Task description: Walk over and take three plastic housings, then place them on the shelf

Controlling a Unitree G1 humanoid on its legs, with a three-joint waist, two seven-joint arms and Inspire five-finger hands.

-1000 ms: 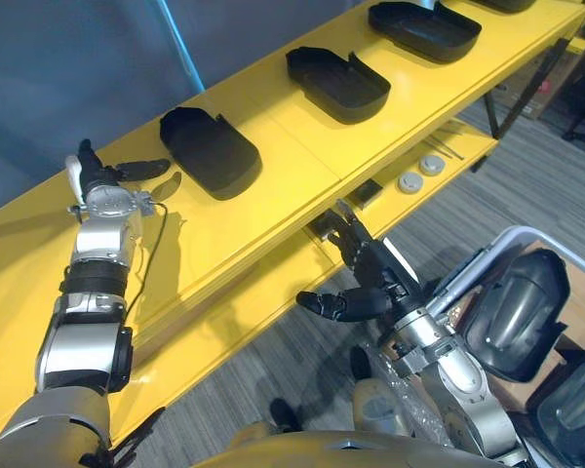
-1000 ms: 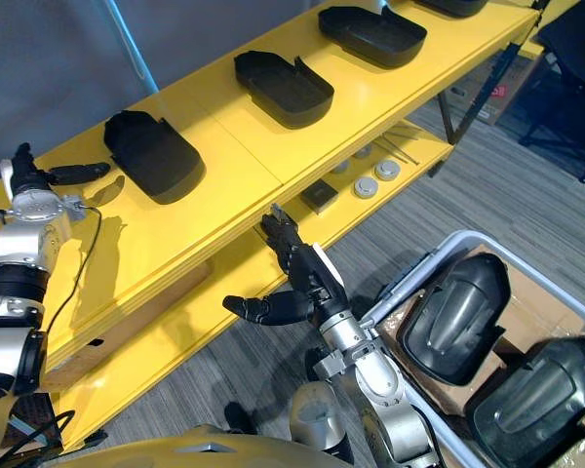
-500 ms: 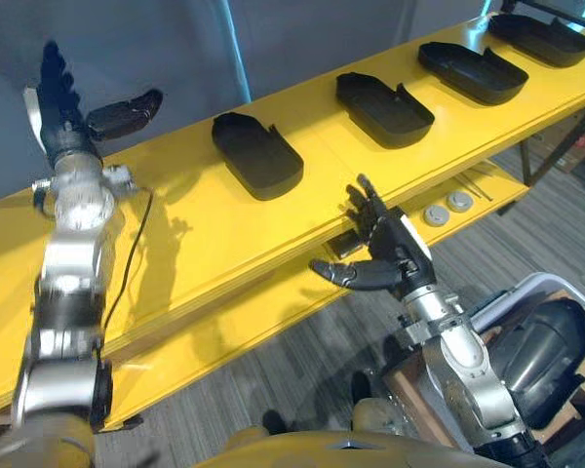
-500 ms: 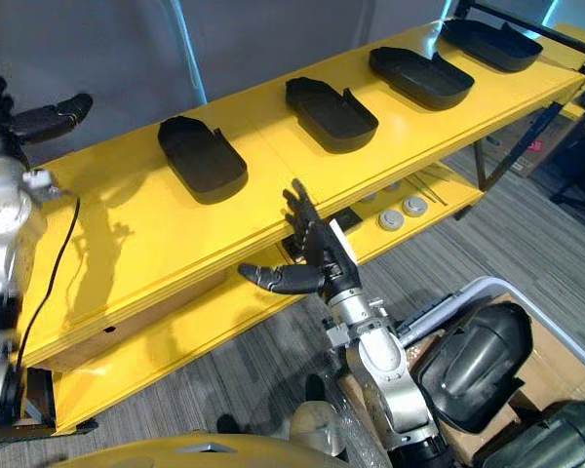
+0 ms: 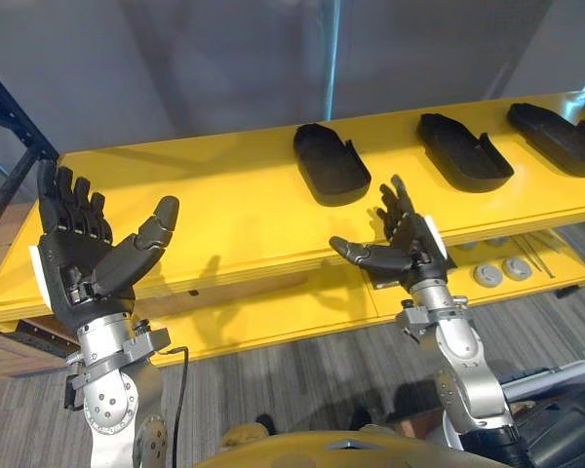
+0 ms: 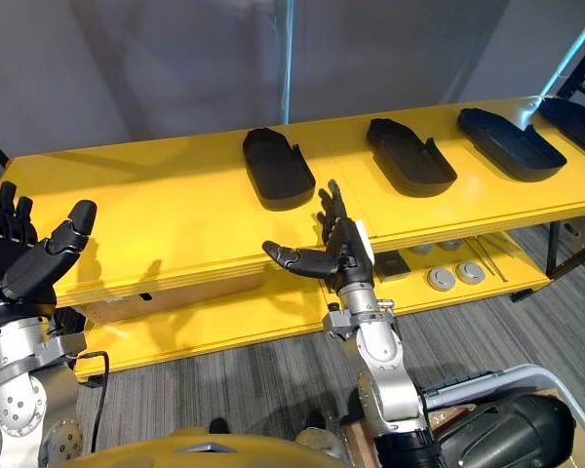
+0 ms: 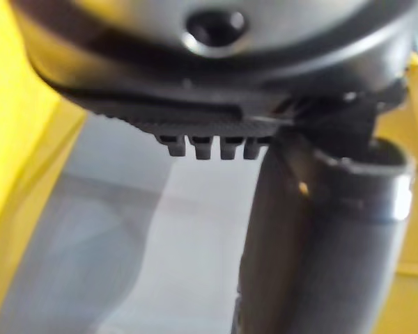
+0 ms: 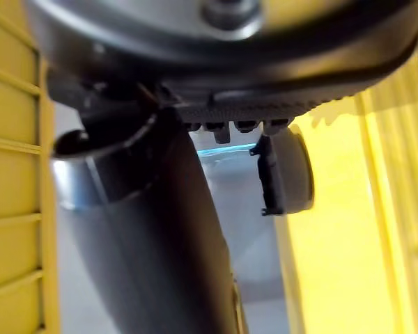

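Fingers [image 5: 73,205] are standing spread, empty, on left hand [image 5: 78,268] and right hand [image 5: 408,249] in the left eye view. In the right eye view, the nearest plastic housing [image 6: 276,168] is lying on the shelf [image 6: 175,224] beyond the right hand, lengthwise away.

Lying hollow side up, spaced in a row on top of the yellow shelf [image 6: 175,210] (each black, shallow, notched at one rim): first housing [image 6: 278,168], second housing [image 6: 409,156], third housing [image 6: 512,130].
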